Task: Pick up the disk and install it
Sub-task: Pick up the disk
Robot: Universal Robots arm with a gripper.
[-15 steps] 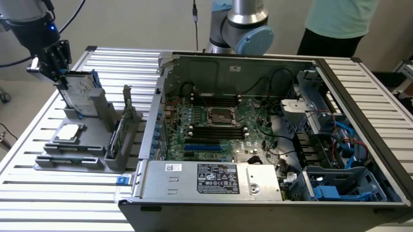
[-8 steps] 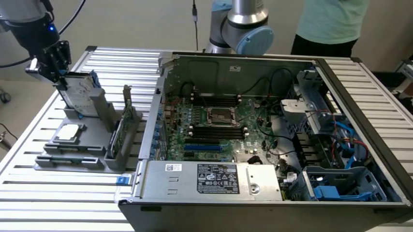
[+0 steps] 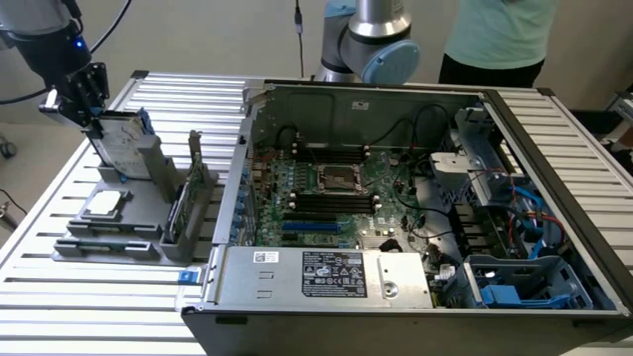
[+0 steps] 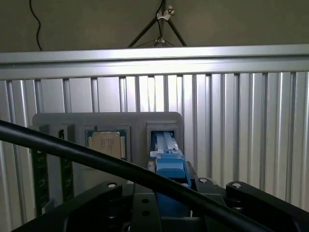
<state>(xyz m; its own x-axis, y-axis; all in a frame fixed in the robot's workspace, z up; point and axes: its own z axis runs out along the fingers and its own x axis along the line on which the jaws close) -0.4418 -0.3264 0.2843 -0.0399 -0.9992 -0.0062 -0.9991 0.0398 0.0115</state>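
Note:
The disk [image 3: 124, 144], a silver-grey drive with a white label and blue bracket, stands upright in the far slot of the grey holder [image 3: 109, 243] at the exterior view's left. My gripper [image 3: 96, 115] sits on its top edge, fingers closed against it. In the wrist view the blue bracket [image 4: 170, 166] runs from between my gripper's [image 4: 171, 193] black fingers down into the holder's slot [image 4: 164, 137]. The disk has not lifted out of the slot.
A square processor chip [image 3: 107, 204] [image 4: 107, 143] and an upright green circuit card [image 3: 188, 196] share the holder. The open computer case [image 3: 396, 193] lies to the exterior view's right, with a blue drive bay [image 3: 514, 288]. A person [image 3: 499, 33] stands behind. A black cable [image 4: 96, 160] crosses the wrist view.

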